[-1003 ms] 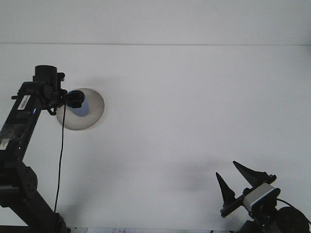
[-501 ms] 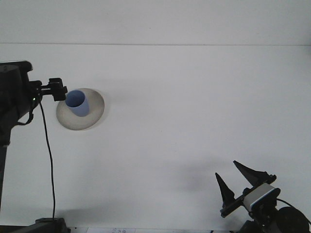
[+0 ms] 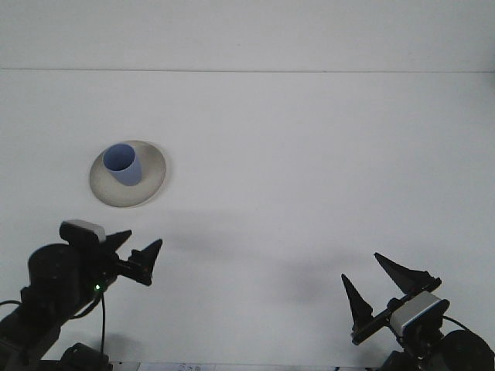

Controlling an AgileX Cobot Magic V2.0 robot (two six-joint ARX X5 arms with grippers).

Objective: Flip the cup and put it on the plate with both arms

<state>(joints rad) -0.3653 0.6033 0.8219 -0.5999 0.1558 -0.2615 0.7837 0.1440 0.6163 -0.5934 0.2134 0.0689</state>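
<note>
**Left arm pulls away from the plate**

Since half a second ago the left arm has pulled back from beside the plate and risen near the front-left edge, well apart from the cup. Its left gripper [image 3: 139,253] points right with jaws spread and holds nothing. The blue cup [image 3: 123,164] stands mouth-up on the pale plate [image 3: 151,184], toward the plate's left part, on the white counter [image 3: 309,170]. Low at the front right, the right gripper [image 3: 380,287] sits where it was, jaws spread wide and empty, far from the plate.
</note>
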